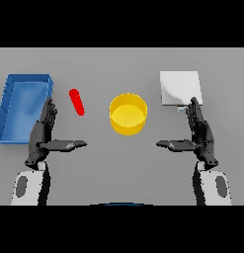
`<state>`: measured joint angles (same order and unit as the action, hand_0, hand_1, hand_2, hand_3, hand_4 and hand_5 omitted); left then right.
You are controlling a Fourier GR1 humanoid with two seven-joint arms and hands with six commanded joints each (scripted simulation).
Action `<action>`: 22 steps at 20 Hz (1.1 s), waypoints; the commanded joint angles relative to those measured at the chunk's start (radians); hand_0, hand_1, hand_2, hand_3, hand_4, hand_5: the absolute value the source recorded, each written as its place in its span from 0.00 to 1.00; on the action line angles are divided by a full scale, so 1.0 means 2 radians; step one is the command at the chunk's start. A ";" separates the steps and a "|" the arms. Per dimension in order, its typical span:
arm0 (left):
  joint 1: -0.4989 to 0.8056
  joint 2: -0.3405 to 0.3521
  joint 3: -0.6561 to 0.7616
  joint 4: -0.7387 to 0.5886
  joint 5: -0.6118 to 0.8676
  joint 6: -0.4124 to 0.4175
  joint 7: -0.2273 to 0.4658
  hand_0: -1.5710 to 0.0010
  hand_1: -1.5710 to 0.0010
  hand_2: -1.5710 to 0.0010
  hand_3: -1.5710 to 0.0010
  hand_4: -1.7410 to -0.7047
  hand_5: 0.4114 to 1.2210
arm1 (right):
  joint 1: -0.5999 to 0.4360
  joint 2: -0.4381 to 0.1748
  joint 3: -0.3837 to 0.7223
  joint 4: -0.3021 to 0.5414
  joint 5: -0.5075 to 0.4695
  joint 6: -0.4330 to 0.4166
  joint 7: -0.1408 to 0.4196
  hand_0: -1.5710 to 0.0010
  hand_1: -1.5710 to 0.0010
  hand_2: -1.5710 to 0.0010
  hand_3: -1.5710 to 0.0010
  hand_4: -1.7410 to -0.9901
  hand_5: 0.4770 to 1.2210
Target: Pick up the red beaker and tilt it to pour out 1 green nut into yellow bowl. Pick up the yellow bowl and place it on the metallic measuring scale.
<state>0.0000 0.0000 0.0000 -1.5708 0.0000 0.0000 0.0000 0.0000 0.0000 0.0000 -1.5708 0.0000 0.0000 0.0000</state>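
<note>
While both your left hand (43, 132) and right hand (200, 132) hovered released | red beaker (77, 102) lay ungrasped | yellow bowl (128, 114) sat off the scale (179, 88) | every step remained.

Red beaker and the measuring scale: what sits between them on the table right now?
In the head view, the yellow bowl sits between the red beaker and the metallic scale, apart from both.

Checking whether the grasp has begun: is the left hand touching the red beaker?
Apart. The head view shows bare table between the left hand and the red beaker.
</note>
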 commanded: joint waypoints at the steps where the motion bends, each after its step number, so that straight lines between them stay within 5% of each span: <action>1: -0.002 0.002 0.002 0.001 0.001 0.000 0.001 1.00 1.00 1.00 1.00 0.62 0.26 | 0.000 0.001 0.001 0.000 0.000 -0.001 0.000 1.00 1.00 1.00 1.00 0.82 0.25; 6: -0.020 0.013 0.014 0.014 0.011 -0.006 0.006 1.00 1.00 1.00 1.00 0.62 0.26 | -0.005 0.007 0.004 0.004 0.005 -0.006 0.003 1.00 1.00 1.00 1.00 0.82 0.25; 7: -0.005 0.025 0.001 -0.004 -0.013 -0.004 -0.008 1.00 1.00 1.00 1.00 0.62 0.26 | 0.013 -0.005 0.034 -0.017 0.062 -0.018 -0.041 1.00 1.00 1.00 1.00 0.82 0.25; 9: 0.027 0.027 -0.023 -0.034 -0.044 0.001 -0.019 1.00 1.00 1.00 1.00 0.62 0.26 | 0.043 -0.015 0.065 -0.043 0.120 -0.031 -0.071 1.00 1.00 1.00 1.00 0.82 0.25; 15: 0.027 0.032 -0.037 -0.035 -0.067 0.003 0.008 1.00 1.00 1.00 1.00 0.63 0.25 | 0.046 -0.015 0.077 -0.055 0.140 -0.035 -0.055 1.00 1.00 1.00 1.00 0.83 0.24; 22: -0.062 0.031 -0.017 0.076 -0.078 0.015 -0.028 1.00 1.00 1.00 1.00 0.57 0.28 | 0.058 -0.006 0.080 -0.069 0.128 -0.029 -0.050 1.00 1.00 1.00 1.00 0.74 0.24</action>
<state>-0.1245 0.0620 -0.0335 -1.4188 -0.1570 0.0313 -0.0520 0.1158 -0.0113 0.1599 -1.7085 0.2558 -0.0577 -0.1007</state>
